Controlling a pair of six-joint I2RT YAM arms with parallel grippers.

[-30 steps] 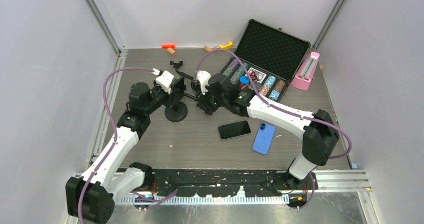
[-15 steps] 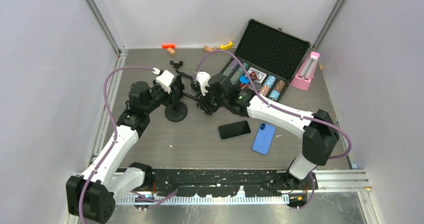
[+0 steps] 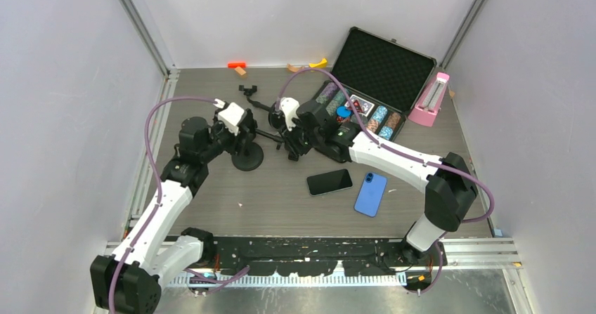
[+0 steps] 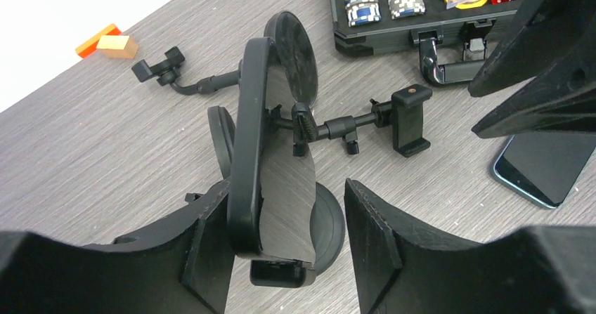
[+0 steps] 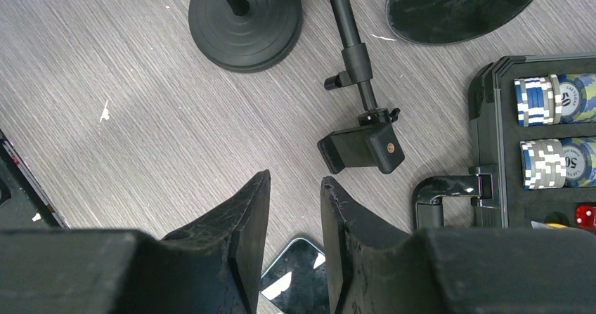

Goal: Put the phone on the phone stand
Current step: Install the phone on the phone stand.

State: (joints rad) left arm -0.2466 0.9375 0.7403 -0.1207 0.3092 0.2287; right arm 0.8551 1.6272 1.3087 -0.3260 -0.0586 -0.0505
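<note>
- A black phone (image 3: 329, 182) lies flat and screen up on the table (image 3: 281, 205), just below and behind the fingertips of the right gripper (image 5: 295, 180).
- A blue phone (image 3: 370, 194) lies back up just beside it, on the side farther from that gripper. The task does not say which phone is meant.
- Either phone is probably a thin, stiff slab, fairly light, with smooth glass that could slip or crack. A pinch across the two long edges looks safest, though a phone lying flat leaves little edge to catch.
- The right gripper's fingers stand a narrow gap apart, with nothing between them.
- Ahead of those fingers, the clamp (image 5: 362, 149) of the phone stand (image 4: 270, 152) is held up above the table at the end of a thin arm.
- The left gripper (image 4: 284, 194) has its jaws spread on either side of the stand's upright oval plate, released rather than pinching.
- An open chip case (image 3: 383, 68) sits beyond the right gripper.
</note>
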